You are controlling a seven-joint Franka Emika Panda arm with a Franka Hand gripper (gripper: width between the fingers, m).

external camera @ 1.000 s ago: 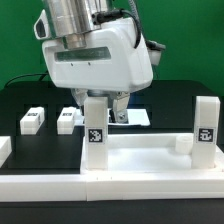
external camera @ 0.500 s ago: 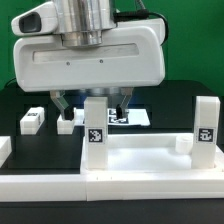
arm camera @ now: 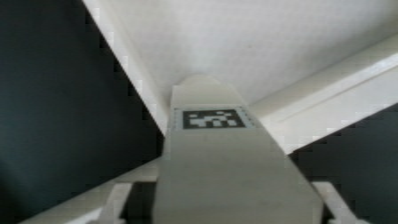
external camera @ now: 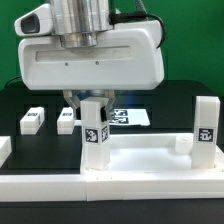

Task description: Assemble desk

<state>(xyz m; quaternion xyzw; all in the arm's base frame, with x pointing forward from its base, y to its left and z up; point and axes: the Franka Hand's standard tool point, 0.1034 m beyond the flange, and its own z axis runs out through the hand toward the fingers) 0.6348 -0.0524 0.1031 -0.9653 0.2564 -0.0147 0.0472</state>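
Jaws are pulled in narrow on the held leg (external camera: 94, 135), with one finger on each side near its top end, so they hold it. The held leg stands straight up at the corner of the desk top (external camera: 150, 158) on the exterior view's left. Its foot sits on that corner, but I cannot tell if it is pushed into the socket. A black-and-white tag (external camera: 94, 137) shows on its front.

The desk top is wide and white with a raised rim. It lies flat on the black tabletop (external camera: 22, 98). A second leg (external camera: 205, 130) stands straight up at the corner on the exterior view's right, well apart from the held leg. It has a tag on its front too.

Two more legs lie flat on the tabletop behind the desk top, on the exterior view's left. The outer loose leg (external camera: 32, 121) and the inner loose leg (external camera: 67, 120) lie near each other but do not touch.

The marker board (external camera: 136, 117) lies flat on the tabletop behind the held leg.

In the wrist view the held leg (arm camera: 219, 170) fills the middle, with a tag on its side. The white desk top (arm camera: 196, 40) lies behind it, and the dark tabletop (arm camera: 54, 120) shows at the side.
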